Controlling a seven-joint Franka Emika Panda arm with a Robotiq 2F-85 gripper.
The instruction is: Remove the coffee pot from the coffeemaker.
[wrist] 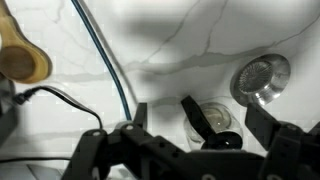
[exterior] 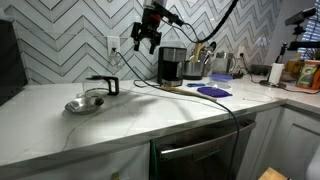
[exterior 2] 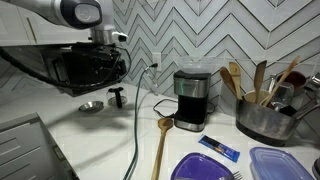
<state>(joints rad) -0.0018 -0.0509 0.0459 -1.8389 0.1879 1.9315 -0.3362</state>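
Note:
The coffee pot, clear glass with a black handle and rim, stands on the white counter, apart from the black coffeemaker. Both also show in an exterior view, the pot to the left of the coffeemaker. In the wrist view the pot lies below, seen from above between the fingers. My gripper is open and empty, raised well above the counter; it also shows in an exterior view and in the wrist view.
A shallow metal bowl sits next to the pot. A wooden spoon and a black cable lie on the counter. A pot of utensils, blue lids and a large black appliance stand around.

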